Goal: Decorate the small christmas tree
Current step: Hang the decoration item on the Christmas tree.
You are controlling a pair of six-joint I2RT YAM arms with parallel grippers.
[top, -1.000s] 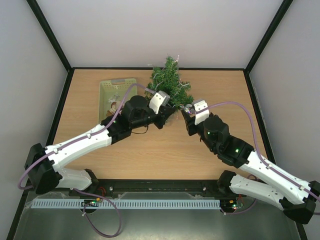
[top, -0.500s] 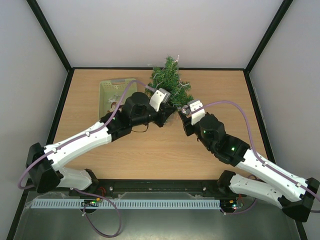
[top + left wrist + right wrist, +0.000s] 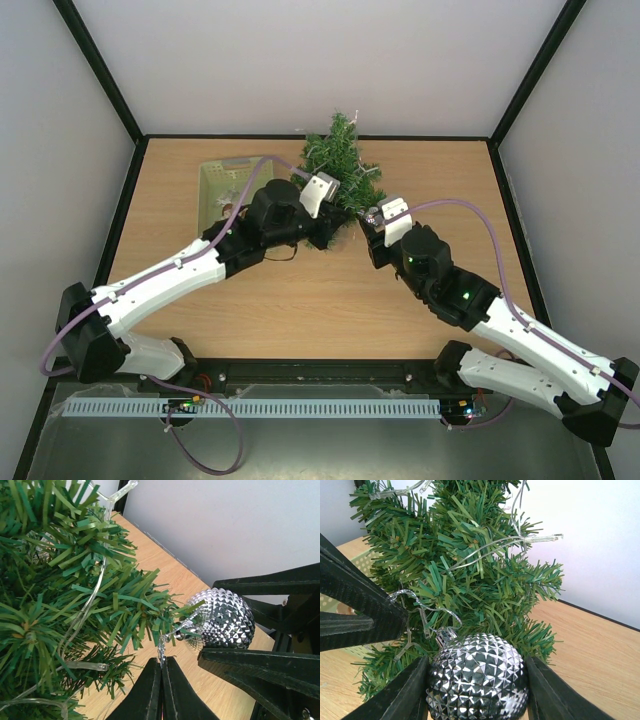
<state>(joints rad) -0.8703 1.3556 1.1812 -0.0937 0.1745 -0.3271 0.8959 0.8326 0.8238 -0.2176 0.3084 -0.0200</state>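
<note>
The left claw (image 3: 161,666) had its two black fingers pressed tight together, and a thin silver thread (image 3: 161,652) ran down into the pinch between their tips. That thread led up to the cap of a faceted silver bauble (image 3: 477,677) just beside it. The right claw (image 3: 476,662) gripped the bauble itself, one finger flat against each side, the jaws standing partly apart around the ball. The two claws met nose to nose, the left one's fingers lying just to the side of the bauble in the right wrist's view.

Directly behind the bauble stood the small christmas tree (image 3: 342,170), upright at the far middle of the worktop (image 3: 300,290), close to the back wall. The bauble sat against the tips of its lower branches on the near side, and the thread looped among the needles there. A clear light string (image 3: 540,538) wound through the dark green boughs.

To the left of the tree, touching or nearly touching its branches, lay a pale green basket (image 3: 225,180) with a few small things in it; I could not make out what they were, as the left arm crossed over its corner.
</note>
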